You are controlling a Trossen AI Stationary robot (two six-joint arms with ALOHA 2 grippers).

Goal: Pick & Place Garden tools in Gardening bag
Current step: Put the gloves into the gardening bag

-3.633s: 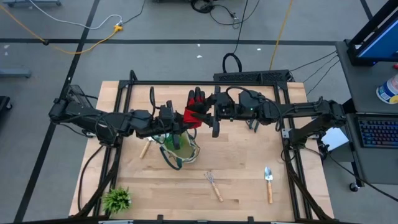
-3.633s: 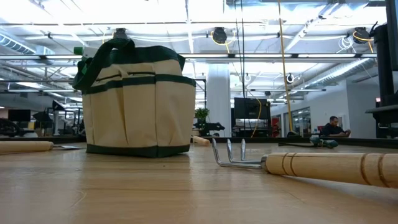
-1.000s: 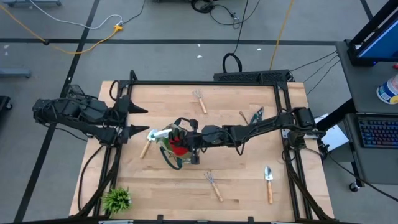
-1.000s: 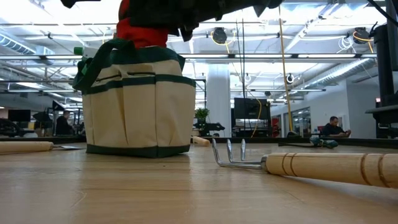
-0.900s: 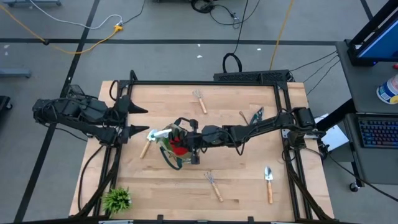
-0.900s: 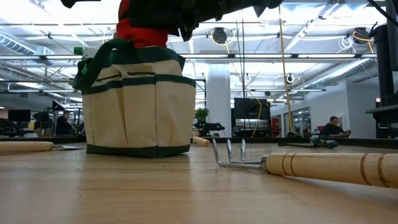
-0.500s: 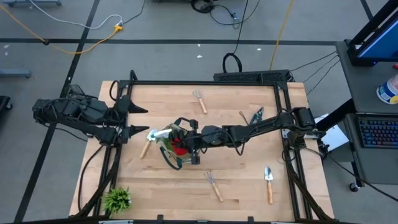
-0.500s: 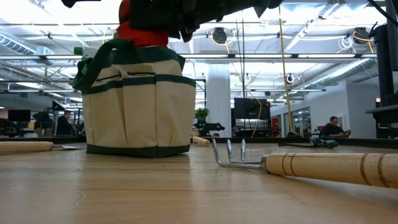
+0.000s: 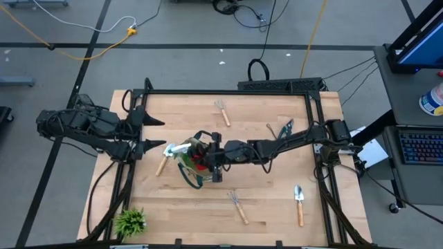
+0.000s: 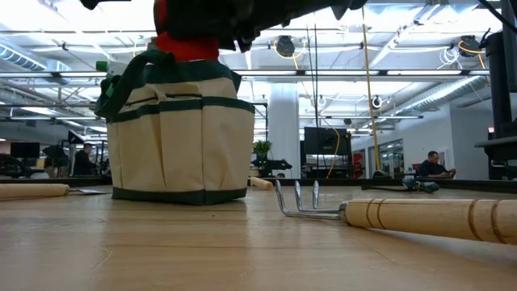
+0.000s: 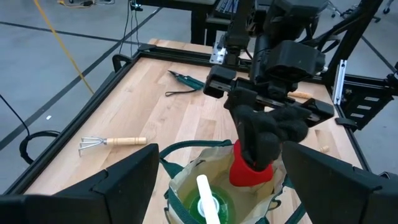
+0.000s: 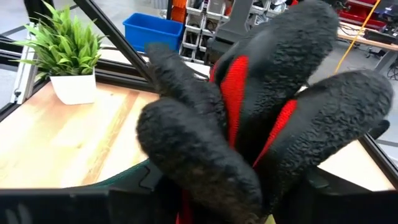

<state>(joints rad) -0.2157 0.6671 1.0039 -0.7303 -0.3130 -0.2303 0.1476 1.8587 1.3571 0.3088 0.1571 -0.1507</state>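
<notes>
Right hand [image 9: 208,158] sits over the beige canvas gardening bag [image 9: 196,166] mid-worktop [image 9: 270,200]; its fingers are about half open, with the fuzzy red-and-black gloves [image 11: 258,152] between them, poking from the bag mouth. Left hand [image 9: 154,131] waits wide open and empty, near the left edge.

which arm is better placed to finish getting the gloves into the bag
The right. Its gripper is directly over the gardening bag with the red-and-black gloves between its fingers, cuff already dipping into the opening. The left gripper waits open at the table's left edge, away from the bag.
</notes>
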